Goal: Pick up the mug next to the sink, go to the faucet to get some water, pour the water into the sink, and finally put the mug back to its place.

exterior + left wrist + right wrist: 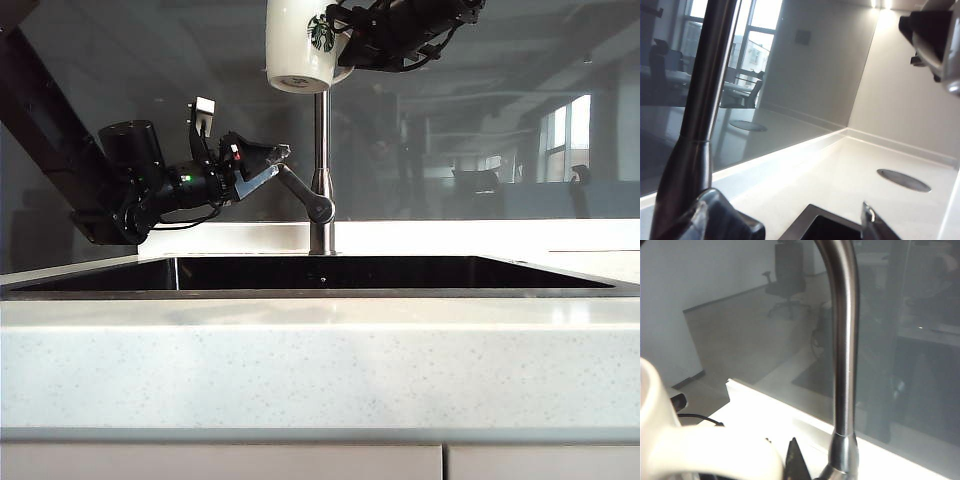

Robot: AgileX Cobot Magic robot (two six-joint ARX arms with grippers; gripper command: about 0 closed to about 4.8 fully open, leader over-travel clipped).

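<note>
A: The right pincer (352,40) pinched the Starbucks mug (300,45) by its handle, high before the faucet (321,170).

B: The left pincer (262,166) was spread around the lever (300,195). Filling step, I'd say; opening the tap was next.

This is a kitchenette set inside an office. The kitchen part shows in the pale speckled stone table (320,380), the dark sunken sink (330,273) with its thin metal rim, the tall brushed-steel faucet (321,170) behind it, and the cabinet fronts (220,463) along the lower edge. The office part shows in the glossy dark backsplash (500,120), which mirrors ceiling lights, bright windows at 3 o'clock and desks, and in the swivel chair (787,275) reflected in the right wrist view.
</note>
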